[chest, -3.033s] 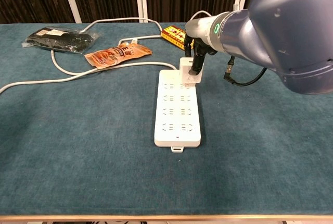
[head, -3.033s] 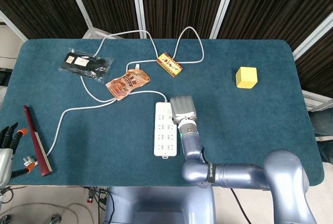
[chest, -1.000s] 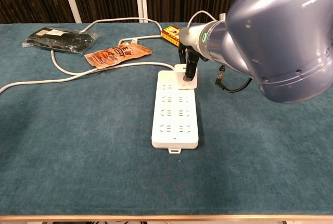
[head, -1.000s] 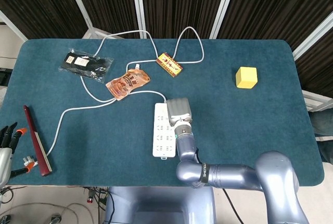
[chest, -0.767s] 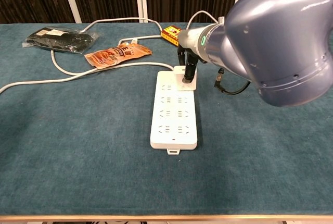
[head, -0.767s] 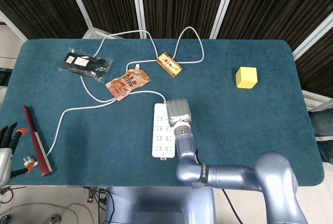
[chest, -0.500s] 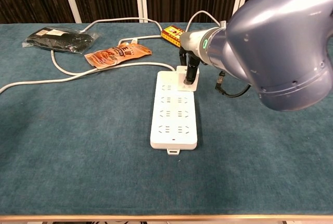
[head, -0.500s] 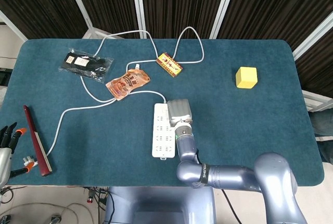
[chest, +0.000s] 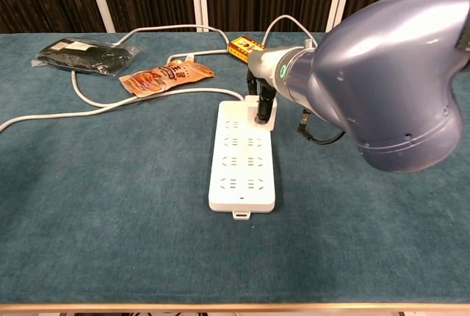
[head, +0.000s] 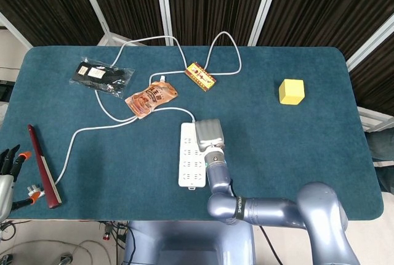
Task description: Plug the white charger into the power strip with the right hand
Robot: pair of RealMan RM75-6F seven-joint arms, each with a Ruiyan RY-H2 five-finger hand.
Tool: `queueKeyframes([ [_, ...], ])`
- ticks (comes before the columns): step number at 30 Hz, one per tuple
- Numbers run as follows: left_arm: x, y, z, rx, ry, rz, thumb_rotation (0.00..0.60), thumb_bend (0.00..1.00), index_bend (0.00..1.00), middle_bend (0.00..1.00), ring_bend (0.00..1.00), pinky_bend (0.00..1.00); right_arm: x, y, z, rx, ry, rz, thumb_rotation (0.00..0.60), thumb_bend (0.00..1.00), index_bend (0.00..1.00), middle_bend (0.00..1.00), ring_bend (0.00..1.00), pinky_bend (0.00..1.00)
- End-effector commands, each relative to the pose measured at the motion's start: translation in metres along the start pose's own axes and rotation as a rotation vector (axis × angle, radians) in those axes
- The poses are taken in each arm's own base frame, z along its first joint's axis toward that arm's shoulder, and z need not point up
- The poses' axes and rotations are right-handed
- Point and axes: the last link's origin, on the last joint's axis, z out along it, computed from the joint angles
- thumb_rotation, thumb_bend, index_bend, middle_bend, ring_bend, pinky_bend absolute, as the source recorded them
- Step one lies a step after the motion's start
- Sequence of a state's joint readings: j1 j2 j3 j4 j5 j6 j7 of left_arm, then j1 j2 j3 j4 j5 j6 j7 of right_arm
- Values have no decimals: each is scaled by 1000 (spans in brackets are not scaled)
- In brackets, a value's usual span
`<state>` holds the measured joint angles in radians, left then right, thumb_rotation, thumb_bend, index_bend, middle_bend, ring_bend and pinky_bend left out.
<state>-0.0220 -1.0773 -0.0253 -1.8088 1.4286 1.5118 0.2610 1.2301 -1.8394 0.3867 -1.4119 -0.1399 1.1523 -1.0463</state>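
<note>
The right robot hand [chest: 263, 95] grasps the white charger [chest: 267, 112] at the far right corner of the power strip [chest: 241, 162]. The left robot hand [head: 7, 172], released, is over the left front part of the worktop [head: 295, 135], well apart.

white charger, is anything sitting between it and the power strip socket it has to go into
Nothing visible is in the way. The right hand holds the white charger right at the far end of the power strip, whose sockets show bare. Whether the prongs are seated cannot be seen.
</note>
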Motion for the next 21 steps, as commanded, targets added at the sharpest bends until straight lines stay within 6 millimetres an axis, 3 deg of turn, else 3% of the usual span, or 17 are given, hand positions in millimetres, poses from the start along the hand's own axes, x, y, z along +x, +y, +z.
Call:
queueKeyframes([
  [1,0,0,0,0,1,-1,600,100,182,0,0,0,-1,0,0,-2,-3,-3,600,610,1000,957,971,1000],
  [21,0,0,1,1,-2,1,600,101,187,0,0,0,-7,-1,1,-4,-23,-3,600,611,1000,957,978,1000],
])
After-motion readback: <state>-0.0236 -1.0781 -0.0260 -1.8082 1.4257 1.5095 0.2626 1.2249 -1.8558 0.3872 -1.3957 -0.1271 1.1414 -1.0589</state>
